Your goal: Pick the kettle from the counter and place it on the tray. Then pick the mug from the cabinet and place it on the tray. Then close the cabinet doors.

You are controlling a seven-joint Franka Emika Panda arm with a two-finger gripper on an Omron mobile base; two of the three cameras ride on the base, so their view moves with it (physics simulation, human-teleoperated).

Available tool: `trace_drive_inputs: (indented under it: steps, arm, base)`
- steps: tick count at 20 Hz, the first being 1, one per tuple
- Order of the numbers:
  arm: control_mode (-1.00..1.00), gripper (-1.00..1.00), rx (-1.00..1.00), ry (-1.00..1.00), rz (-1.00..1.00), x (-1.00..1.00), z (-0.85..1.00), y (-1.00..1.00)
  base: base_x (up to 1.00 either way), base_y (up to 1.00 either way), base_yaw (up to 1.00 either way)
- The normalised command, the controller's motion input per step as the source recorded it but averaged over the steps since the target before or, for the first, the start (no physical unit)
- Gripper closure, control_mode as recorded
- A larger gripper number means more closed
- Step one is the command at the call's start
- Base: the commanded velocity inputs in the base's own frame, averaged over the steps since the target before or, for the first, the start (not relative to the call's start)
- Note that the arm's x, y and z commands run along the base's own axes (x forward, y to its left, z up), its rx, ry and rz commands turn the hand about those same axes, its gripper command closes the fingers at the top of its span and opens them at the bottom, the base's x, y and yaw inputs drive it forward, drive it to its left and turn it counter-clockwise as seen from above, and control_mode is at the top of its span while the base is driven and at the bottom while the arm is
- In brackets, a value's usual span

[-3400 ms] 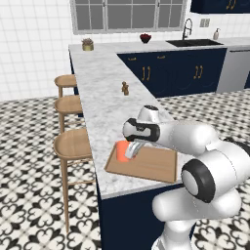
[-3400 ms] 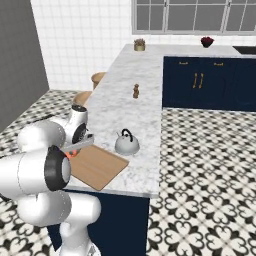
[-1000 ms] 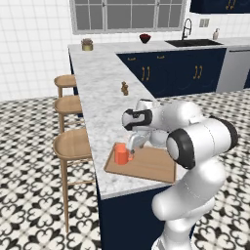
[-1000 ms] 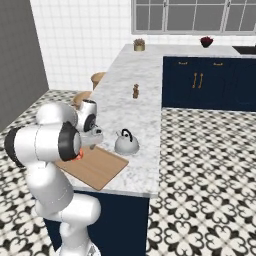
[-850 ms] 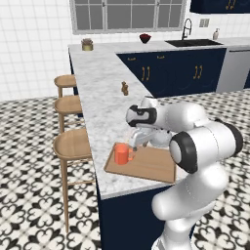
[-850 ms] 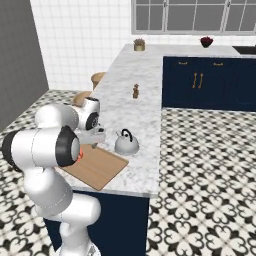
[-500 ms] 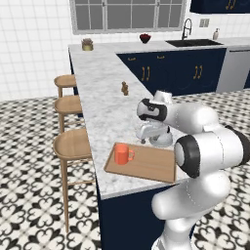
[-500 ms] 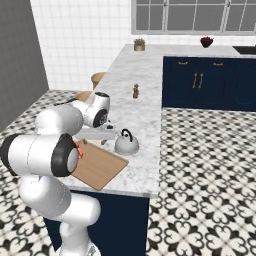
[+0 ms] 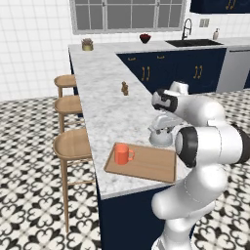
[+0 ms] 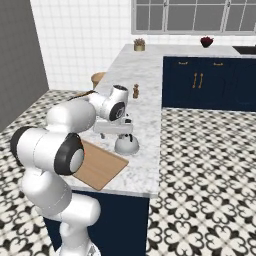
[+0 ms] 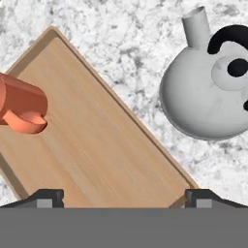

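In the hand view the orange-red cylindrical mug (image 11: 19, 107) is cut off at 9 o'clock, and the round grey kettle with a black handle (image 11: 208, 94) runs off at 3 o'clock. From the right base view, the arm hides much of the light-brown wooden tray (image 10: 102, 165).

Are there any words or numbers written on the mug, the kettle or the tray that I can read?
None: no words, numbers or signs can be read anywhere.
The mug is plain orange-red.
The kettle is plain grey with black fittings.
The tray is bare wood.
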Motion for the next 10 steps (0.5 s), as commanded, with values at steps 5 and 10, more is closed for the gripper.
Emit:
trace_drive_inputs:
  steps: [5, 10]
  arm:
    - [-1.0, -1.0, -0.02, -0.02, 0.15, 0.36, 0.04, -0.48]
    - [-1.0, -1.0, -0.03, -0.14, 0.21, 0.43, 0.0, -0.22]
  base:
    - [0.0, 0.0, 0.0]
    - [0.0, 0.0, 0.0]
